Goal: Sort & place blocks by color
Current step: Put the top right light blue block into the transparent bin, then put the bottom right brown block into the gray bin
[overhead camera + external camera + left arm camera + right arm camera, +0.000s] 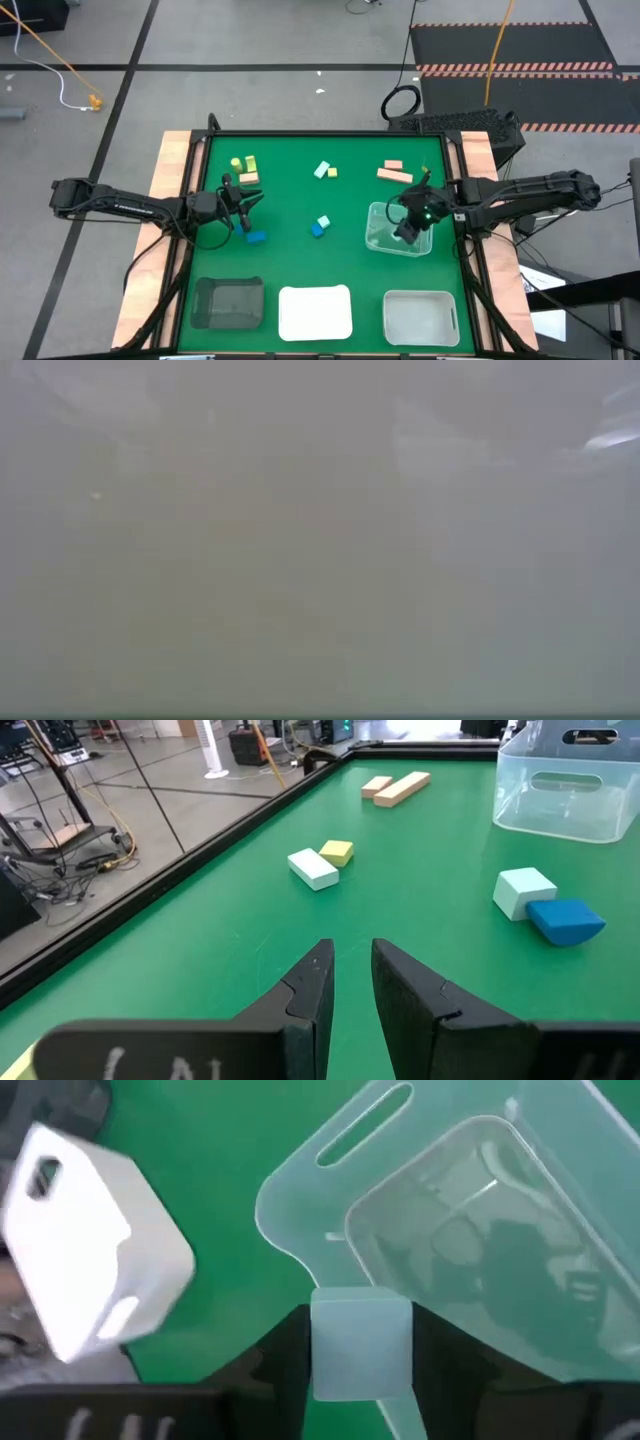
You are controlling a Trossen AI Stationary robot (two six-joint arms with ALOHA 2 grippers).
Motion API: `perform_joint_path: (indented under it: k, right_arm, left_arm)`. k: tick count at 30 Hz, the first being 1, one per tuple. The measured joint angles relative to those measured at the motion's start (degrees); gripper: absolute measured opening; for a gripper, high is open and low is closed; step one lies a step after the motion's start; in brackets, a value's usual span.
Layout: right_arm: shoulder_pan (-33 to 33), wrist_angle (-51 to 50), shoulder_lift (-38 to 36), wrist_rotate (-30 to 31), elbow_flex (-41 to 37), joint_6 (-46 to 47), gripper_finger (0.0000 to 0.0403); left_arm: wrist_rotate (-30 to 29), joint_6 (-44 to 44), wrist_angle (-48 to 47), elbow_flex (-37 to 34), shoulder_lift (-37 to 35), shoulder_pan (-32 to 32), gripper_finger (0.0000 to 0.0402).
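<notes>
My right gripper hangs over a clear tray at the table's right middle and is opening to let go of a mint-teal block. My left gripper hovers low over the green mat at left middle; its fingers are a little apart and hold nothing. Loose blocks lie flat on the mat: a blue one just near of the left gripper, yellow-green and tan ones beyond it, a mint and yellow pair, a mint and blue pair, and tan-pink bars. The low view shows only grey haze. My right gripper is letting go of the mint-teal block between its two fingers, coming from above and pointing down. The block is lifted clear of the mat and hangs over the clear tray's flat rim with the handle slot.
Three trays stand along the near edge: dark, white and clear. A white tray shows beside the clear one in the right wrist view. A raised black rim borders the mat. Open mat lies mid-table.
</notes>
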Motion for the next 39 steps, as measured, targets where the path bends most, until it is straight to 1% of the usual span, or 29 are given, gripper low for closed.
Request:
perform_joint_path:
  k: [5,8,11,14,17,20,22,24,27,30,34,39]
  right_arm:
    - [-0.4,0.3,0.0,0.4,0.0,-7.6,0.0208]
    - [-1.0,0.3,0.0,2.1,0.0,-11.4,0.0246]
    - [-2.5,1.6,0.0,4.8,0.0,-15.6,0.0274]
    - [-4.6,4.4,0.0,10.4,0.0,-20.1,0.0289]
    - [-7.1,6.6,0.0,18.1,0.0,-24.6,0.0292]
    - [-10.6,5.8,0.2,25.9,0.0,-28.3,0.0293]
    - [-13.9,4.5,1.2,28.4,0.1,-29.3,0.0294]
    - [-18.0,3.3,2.9,27.4,0.1,-29.3,0.0292]
    - [-24.2,2.2,6.9,21.8,0.0,-28.2,0.0287]
    - [-28.6,2.5,11.3,18.6,0.0,-29.4,0.0282]
    - [-32.4,3.4,16.4,17.8,0.0,-34.2,0.0283]
    - [-35.7,5.2,20.1,17.7,0.0,-37.4,0.0283]
  left_arm:
    - [0.0,0.0,0.0,0.0,0.0,0.0,0.0072]
    - [0.0,0.1,0.0,0.0,0.0,0.0,0.0072]
    - [0.0,0.0,0.0,0.0,0.0,0.0,0.0072]
    - [0.0,0.2,0.0,0.0,0.0,0.0,0.0072]
    - [0.0,0.1,0.0,0.0,0.0,0.0,0.0072]
    - [0.0,0.1,0.0,0.0,0.0,0.0,0.0072]
    - [0.0,0.1,0.0,0.0,0.0,0.0,0.0072]
    - [0.0,0.1,0.0,0.0,0.0,0.0,0.0072]
    - [0.0,0.1,0.0,0.0,0.0,0.0,0.0072]
    - [0.0,0.1,0.0,0.0,0.0,0.0,0.0072]
    - [0.0,0.1,0.0,0.0,0.0,0.0,0.0072]
    - [0.0,0.1,0.0,0.0,0.0,0.0,0.0072]
